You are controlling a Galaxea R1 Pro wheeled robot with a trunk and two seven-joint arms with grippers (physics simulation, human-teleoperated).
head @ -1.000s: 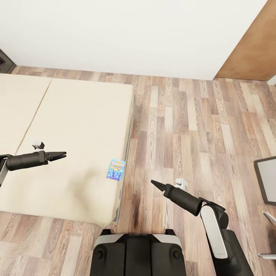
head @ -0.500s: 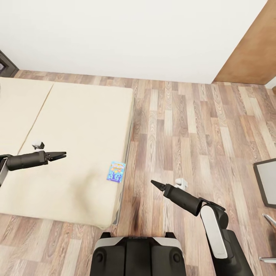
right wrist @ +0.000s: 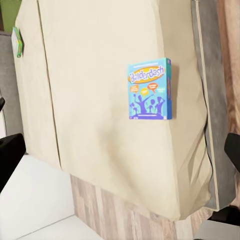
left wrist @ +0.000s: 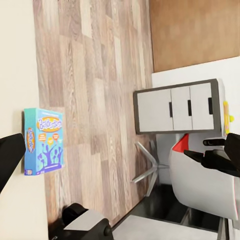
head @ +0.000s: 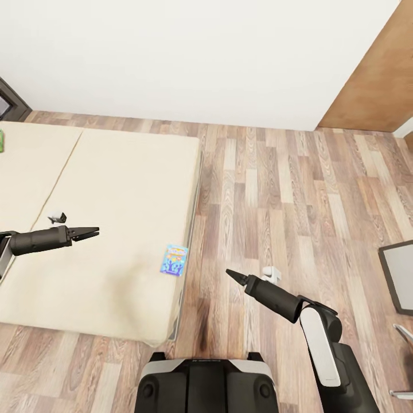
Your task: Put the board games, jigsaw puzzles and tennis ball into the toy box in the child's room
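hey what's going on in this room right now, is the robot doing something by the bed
The robot stands at the foot corner of the bed, holding nothing. Its left claw hovers above the mattress, its right claw over the wood floor. A blue board game lies flat near the bed's edge, between the two claws and untouched. A sliver of something green shows at the bed's far side.

Head overhead; wrists sharing bed (head: 115, 218)
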